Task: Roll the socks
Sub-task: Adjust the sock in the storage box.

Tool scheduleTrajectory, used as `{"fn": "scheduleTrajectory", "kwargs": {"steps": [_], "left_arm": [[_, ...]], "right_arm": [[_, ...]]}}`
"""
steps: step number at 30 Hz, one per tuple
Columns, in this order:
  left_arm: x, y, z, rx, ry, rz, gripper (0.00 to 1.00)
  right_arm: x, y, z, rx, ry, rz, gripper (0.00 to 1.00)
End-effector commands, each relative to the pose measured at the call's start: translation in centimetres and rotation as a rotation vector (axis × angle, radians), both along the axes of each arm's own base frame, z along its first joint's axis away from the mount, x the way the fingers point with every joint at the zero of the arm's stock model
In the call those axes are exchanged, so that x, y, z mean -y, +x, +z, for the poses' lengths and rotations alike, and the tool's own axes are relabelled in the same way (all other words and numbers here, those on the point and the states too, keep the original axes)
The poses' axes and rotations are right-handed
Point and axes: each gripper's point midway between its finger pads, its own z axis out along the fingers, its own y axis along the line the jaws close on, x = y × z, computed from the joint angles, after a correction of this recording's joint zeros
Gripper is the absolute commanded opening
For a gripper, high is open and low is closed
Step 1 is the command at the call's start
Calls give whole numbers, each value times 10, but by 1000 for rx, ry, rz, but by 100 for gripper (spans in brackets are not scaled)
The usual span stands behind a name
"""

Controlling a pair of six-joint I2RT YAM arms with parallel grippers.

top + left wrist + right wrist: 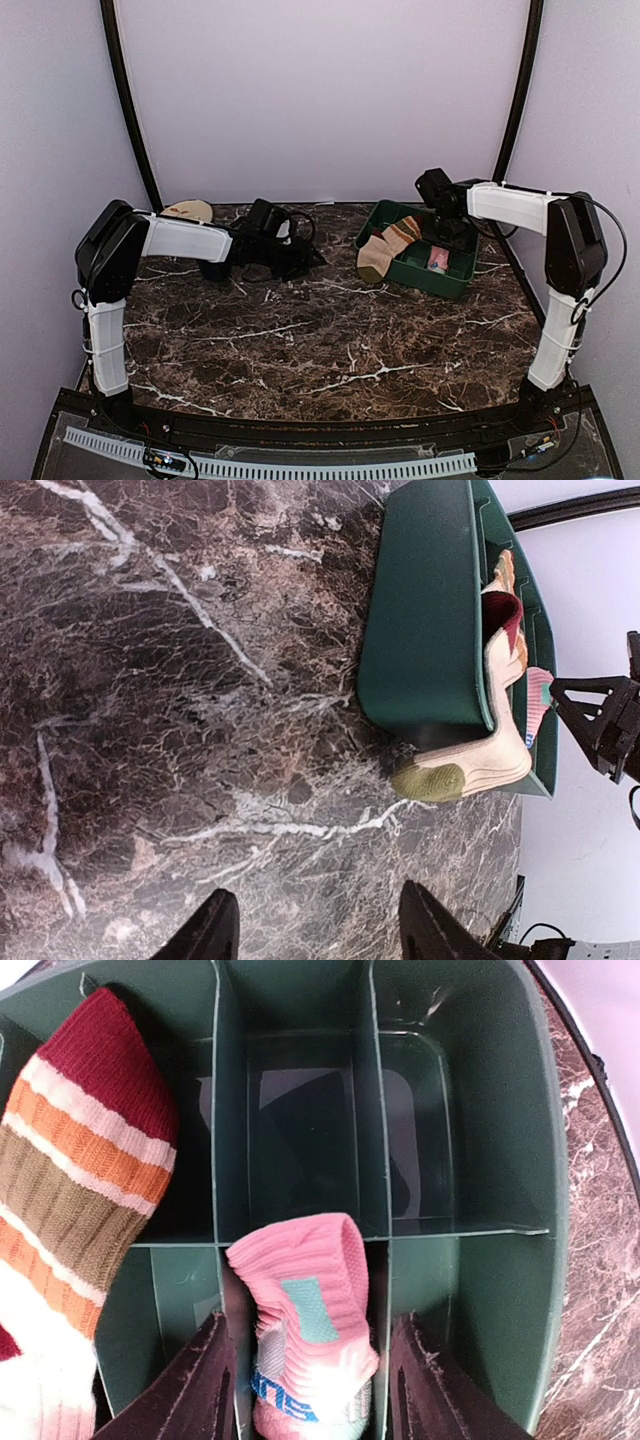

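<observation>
At the far left, behind the left arm, a pale tan item [190,210] lies on the dark marble worktop [320,340]; what it is cannot be told. The left gripper [320,935] hovers low over bare worktop left of centre, its fingers spread well apart with nothing between them.

Right of centre, the tan sock [385,250] with brown, red and cream stripes drapes over the left rim of the green compartment tray [445,282]. Its toe end rests on the worktop just outside the tray, and its striped cuff lies inside over the left compartments.

Inside the tray, the pink sock [305,1310] sits bunched into a compact bundle, a mint-green patch showing. It is in the middle compartment of the row nearest the right wrist camera.

The right gripper [318,1390] hangs directly over this sock with its fingers wide, one on either side. It is released rather than clamped.
</observation>
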Motion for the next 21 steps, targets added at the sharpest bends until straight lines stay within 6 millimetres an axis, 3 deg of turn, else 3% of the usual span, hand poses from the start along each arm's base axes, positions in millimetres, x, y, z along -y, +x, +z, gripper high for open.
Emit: {"fn": "scheduleTrajectory", "kwargs": {"steps": [1,5,21], "left_arm": [[-3,0,25,41,-37,5,57],[-3,0,25,44,-34,4,57],[-8,1,16,31,-36,6,58]], "right_arm": [[-2,7,20,56,-6,1,43],[-1,11,13,49,-14,-2,34],[7,12,-32,-48,-6,-4,22]]}}
